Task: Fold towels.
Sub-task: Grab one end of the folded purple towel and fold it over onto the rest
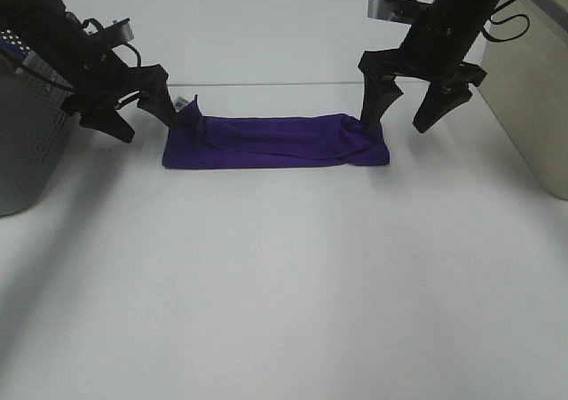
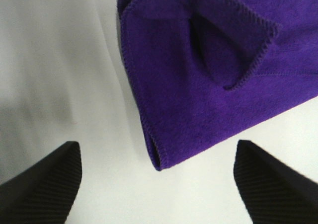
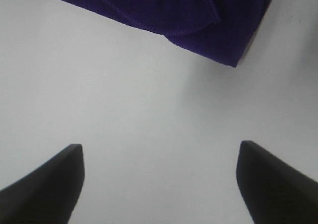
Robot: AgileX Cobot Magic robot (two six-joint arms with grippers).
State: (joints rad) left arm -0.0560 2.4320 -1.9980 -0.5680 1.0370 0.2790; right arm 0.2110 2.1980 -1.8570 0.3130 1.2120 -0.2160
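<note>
Left pincer: I am holding my left pincer [image 1: 151, 127] spread wide and empty, hovering low at one short end of the towel [image 1: 275, 143].
Right pincer: I am holding my right pincer [image 1: 393, 127] just as wide, gripping nothing, with only bare desk [image 1: 284, 285] showing between its fingers.
Towel's place: It is lying flat on the desk between my two pincers. Its end corner is sitting just ahead of my left fingers. Its other end is lying ahead of my right ones, and I cannot tell whether my inner right finger is touching it.
Long axis: Already doubled into a narrow strip, the towel is running lengthwise from my left pincer to my right, one short end pointing at each.
Loose parts: A corner flap is curling up at the end by my left pincer, and a smaller pucker is bunching by my right.
Handling: I am judging it light, soft and limp. It is likely sagging wherever it is lifted and not slipping much, with nothing to break.
Where to take hold: I am judging the doubled corners at a short end the best grip, pinching all layers together so none is trailing.
</note>
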